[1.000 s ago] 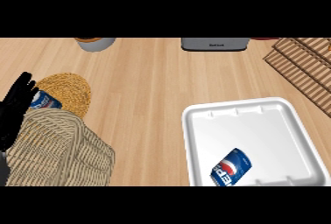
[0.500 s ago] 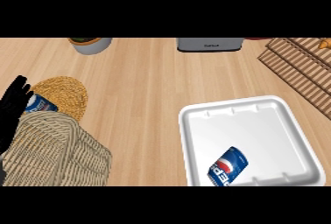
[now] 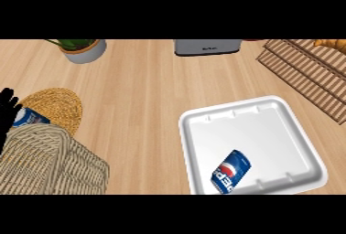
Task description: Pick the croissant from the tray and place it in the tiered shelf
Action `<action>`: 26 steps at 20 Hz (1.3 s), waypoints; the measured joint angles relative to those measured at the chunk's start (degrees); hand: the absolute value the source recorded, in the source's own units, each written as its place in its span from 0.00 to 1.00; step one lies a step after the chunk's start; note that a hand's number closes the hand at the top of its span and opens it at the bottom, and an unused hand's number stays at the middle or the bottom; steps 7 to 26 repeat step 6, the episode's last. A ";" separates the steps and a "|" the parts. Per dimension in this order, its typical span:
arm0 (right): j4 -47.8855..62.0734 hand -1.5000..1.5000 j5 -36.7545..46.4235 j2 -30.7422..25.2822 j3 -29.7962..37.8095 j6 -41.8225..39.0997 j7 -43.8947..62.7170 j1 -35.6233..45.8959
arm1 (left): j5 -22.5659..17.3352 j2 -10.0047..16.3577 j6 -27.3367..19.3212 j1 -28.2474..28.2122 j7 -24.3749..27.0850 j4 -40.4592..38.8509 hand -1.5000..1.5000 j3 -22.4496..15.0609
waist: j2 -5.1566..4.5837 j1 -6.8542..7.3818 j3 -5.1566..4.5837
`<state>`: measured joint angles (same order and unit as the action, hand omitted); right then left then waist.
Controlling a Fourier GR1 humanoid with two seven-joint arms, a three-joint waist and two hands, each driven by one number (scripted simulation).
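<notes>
The white tray [image 3: 270, 114] lies at the centre right and holds only a blue soda can [image 3: 229, 171] lying on its side. The slatted wooden tiered shelf [image 3: 304, 73] fills the upper right corner. A golden-brown croissant [image 3: 330, 43] rests on the shelf at the view's top right edge, partly cut off. My left hand [image 3: 8, 107] shows at the far left edge, black fingers up and relaxed, touching nothing. My right hand is out of sight.
A woven basket [image 3: 47, 160] fills the lower left. Behind it a round woven mat [image 3: 57, 105] carries a second blue can [image 3: 27, 118]. At the back stand a potted plant [image 3: 84, 50] and a grey appliance [image 3: 206, 46].
The view has shifted, so everything slid slightly left. More of the shelf shows and the croissant on it has come into view. Less of the left hand shows.
</notes>
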<state>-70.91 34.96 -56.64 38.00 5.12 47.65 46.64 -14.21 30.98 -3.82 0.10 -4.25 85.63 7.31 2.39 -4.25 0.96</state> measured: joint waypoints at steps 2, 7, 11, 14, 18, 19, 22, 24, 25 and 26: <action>-3.06 0.00 -1.51 -1.81 1.99 -3.92 2.12 -2.06 | -0.19 0.33 -0.18 -1.07 -0.09 0.14 0.50 0.61 | 0.26 -0.98 -0.03; -9.26 0.00 -5.69 -5.38 7.10 -11.95 5.44 -5.22 | -0.64 0.77 -0.50 -2.77 -0.41 0.53 0.50 1.56 | 0.59 -2.50 -0.04; -9.26 0.00 -5.69 -5.38 7.10 -11.95 5.44 -5.22 | -0.64 0.77 -0.50 -2.77 -0.41 0.53 0.50 1.56 | 0.59 -2.50 -0.04; -9.26 0.00 -5.69 -5.38 7.10 -11.95 5.44 -5.22 | -0.64 0.77 -0.50 -2.77 -0.41 0.53 0.50 1.56 | 0.59 -2.50 -0.04; -9.26 0.00 -5.69 -5.38 7.10 -11.95 5.44 -5.22 | -0.64 0.77 -0.50 -2.77 -0.41 0.53 0.50 1.56 | 0.59 -2.50 -0.04; -9.26 0.00 -5.69 -5.38 7.10 -11.95 5.44 -5.22 | -0.64 0.77 -0.50 -2.77 -0.41 0.53 0.50 1.56 | 0.59 -2.50 -0.04; -9.26 0.00 -5.69 -5.38 7.10 -11.95 5.44 -5.22 | -0.64 0.77 -0.50 -2.77 -0.41 0.53 0.50 1.56 | 0.59 -2.50 -0.04; -9.26 0.00 -5.69 -5.38 7.10 -11.95 5.44 -5.22 | -0.64 0.77 -0.50 -2.77 -0.41 0.53 0.50 1.56 | 0.59 -2.50 -0.04; -9.26 0.00 -5.69 -5.38 7.10 -11.95 5.44 -5.22 | -0.64 0.77 -0.50 -2.77 -0.41 0.53 0.50 1.56 | 0.59 -2.50 -0.04; -9.26 0.00 -5.69 -5.38 7.10 -11.95 5.44 -5.22 | -0.64 0.77 -0.50 -2.77 -0.41 0.53 0.50 1.56 | 0.59 -2.50 -0.04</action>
